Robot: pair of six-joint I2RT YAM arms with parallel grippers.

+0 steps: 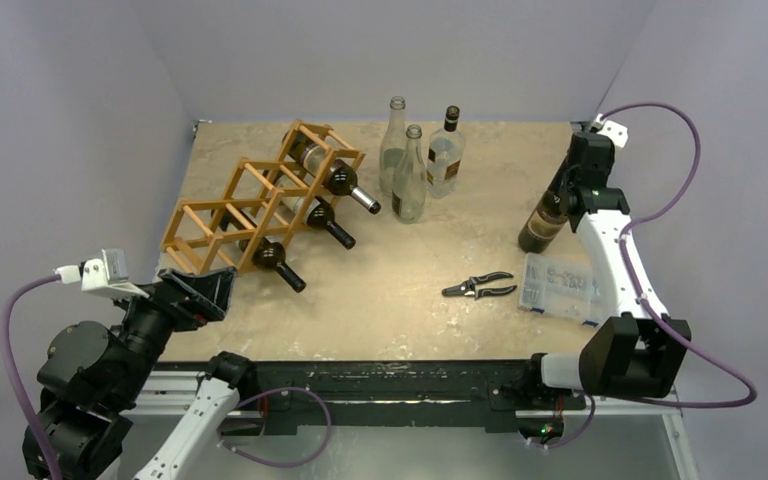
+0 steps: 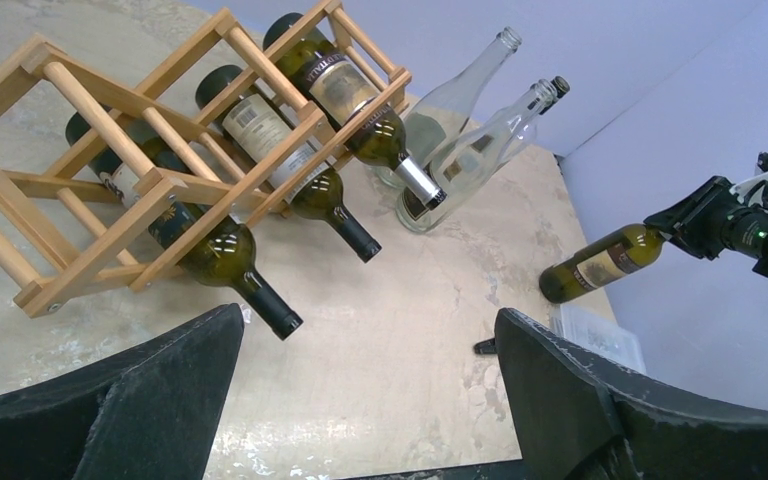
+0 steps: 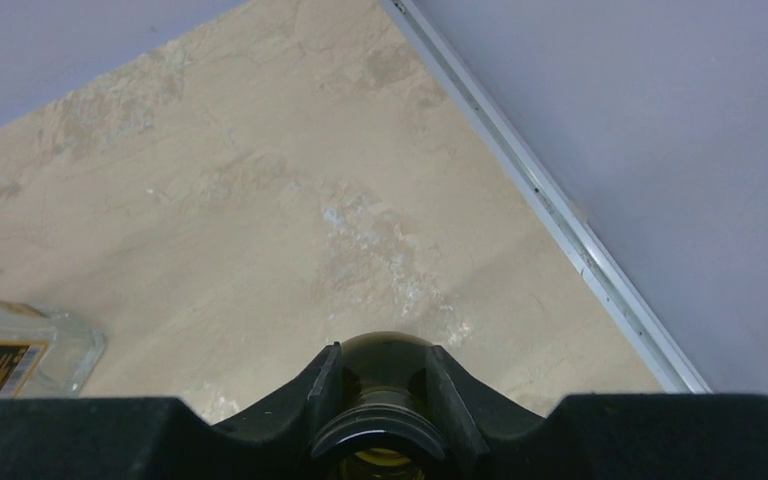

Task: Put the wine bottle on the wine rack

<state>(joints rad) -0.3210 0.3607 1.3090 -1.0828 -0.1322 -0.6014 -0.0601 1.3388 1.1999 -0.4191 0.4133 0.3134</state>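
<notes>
Overhead, the rack (image 1: 250, 205) stands on the far left part of the counter (image 1: 410, 310) with three dark bottles (image 1: 332, 177) lying in its cells, necks pointing toward the middle. Three clear bottles (image 1: 407, 165) stand upright just beyond its right end. The bottle (image 1: 540, 228) is at the far right, well apart from the rack, tilted with its neck up and to the right. The right fingers (image 1: 570, 185) are clamped on that neck. Whether its base touches the counter I cannot tell. Pliers (image 1: 478, 288) lie near the middle, and a clear box (image 1: 560, 285) lies flat just right of them. The left fingers (image 1: 205, 290) hang over the near left edge, just in front of the rack, spread wide and holding nothing.

From the left wrist, the left fingers (image 2: 190, 370) frame the view far apart, with bare counter between them. The rack (image 2: 160, 180) fills the upper left. Far off to the right, the bottle (image 2: 600, 265) leans with the right fingers (image 2: 695, 222) on its top end.

From the right wrist, the right fingers (image 3: 325, 385) press against both sides of the bottle (image 3: 385, 352) just under its lip. Counter and its far corner lie beyond.
</notes>
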